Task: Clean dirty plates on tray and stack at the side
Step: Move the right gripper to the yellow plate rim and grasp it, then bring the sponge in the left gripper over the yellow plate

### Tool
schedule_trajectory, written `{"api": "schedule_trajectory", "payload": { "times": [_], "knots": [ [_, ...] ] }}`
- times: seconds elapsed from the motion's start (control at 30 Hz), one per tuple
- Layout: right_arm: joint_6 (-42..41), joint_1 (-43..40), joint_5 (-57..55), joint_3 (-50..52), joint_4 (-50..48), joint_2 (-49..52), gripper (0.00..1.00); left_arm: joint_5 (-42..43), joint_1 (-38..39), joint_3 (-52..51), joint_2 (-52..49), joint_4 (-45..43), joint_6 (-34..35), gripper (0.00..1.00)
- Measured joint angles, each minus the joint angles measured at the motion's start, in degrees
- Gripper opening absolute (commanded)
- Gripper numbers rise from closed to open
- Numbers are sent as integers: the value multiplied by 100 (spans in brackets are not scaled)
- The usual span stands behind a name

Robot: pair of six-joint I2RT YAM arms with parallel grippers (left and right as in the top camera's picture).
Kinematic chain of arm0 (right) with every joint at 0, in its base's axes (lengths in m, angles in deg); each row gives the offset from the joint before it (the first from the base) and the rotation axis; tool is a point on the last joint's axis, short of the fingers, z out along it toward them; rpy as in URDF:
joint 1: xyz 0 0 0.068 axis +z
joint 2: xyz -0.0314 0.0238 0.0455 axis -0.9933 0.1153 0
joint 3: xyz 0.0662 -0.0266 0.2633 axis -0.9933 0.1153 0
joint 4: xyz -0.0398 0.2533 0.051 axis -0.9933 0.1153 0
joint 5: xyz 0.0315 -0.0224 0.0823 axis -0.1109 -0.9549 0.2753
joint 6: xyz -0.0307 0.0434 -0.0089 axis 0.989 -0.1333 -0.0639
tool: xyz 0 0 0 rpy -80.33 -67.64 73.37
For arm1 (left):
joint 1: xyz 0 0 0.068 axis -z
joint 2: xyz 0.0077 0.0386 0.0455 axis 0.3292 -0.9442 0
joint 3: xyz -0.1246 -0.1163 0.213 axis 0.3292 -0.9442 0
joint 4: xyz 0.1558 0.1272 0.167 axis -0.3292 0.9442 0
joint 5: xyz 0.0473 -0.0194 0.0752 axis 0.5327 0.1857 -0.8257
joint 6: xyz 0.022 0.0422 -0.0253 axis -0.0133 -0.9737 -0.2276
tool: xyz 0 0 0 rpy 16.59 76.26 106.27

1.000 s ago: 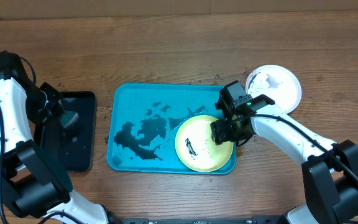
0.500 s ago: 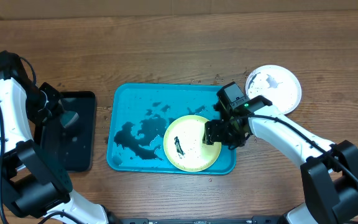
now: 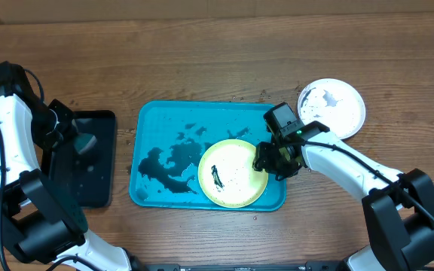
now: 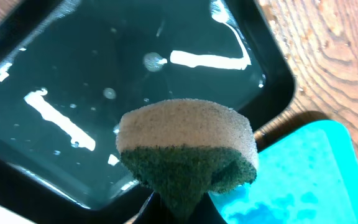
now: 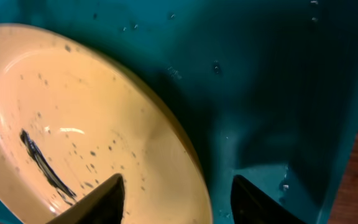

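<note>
Yellow-green plate (image 3: 232, 173) has its rim between the half-open jaws of the right gripper (image 3: 268, 159), unpinched. The left gripper (image 4: 179, 210) clamps a sponge (image 4: 185, 146); next, I reckon: pinch, steady, scrub.

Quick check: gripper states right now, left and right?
Left gripper: shut on the sponge.
Right gripper: open, fingers straddling the yellow-green plate rim.

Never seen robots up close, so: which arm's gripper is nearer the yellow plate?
Right. The right gripper straddles the yellow plate at its rim, in the blue tray; the left gripper is far off above the black tray, holding a sponge.
</note>
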Motion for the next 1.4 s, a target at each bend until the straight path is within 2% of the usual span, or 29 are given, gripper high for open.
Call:
{"api": "schedule_trajectory", "payload": {
  "times": [0.07, 0.23, 0.6, 0.8, 1.0, 1.17, 1.4],
  "knots": [
    [-68, 0, -9, 85, -70, 0, 44, 149, 0, 0, 0, 2, -4, 4],
    [-240, 13, -48, 221, -146, 22, 24, 549, 0, 0, 0, 2, -214, 4],
    [-612, 162, 31, 225, -610, 221, 6, 1674, 129, 0, 0, 426, -1331, 4],
    [-807, 236, 81, 225, -1021, 273, 4, 2197, 787, 0, 0, 927, -1880, 4],
    [-874, 356, 50, 225, -1290, 317, 5, 2323, 1891, 0, 0, 933, -2046, 4],
    [-866, 485, 0, 225, -1368, 326, 5, 2295, 2782, 0, 0, 732, -2000, 4],
    [-833, 498, -4, 225, -1373, 326, 5, 1779, 3845, -63, 0, 306, -1497, 4]
  ]
}}
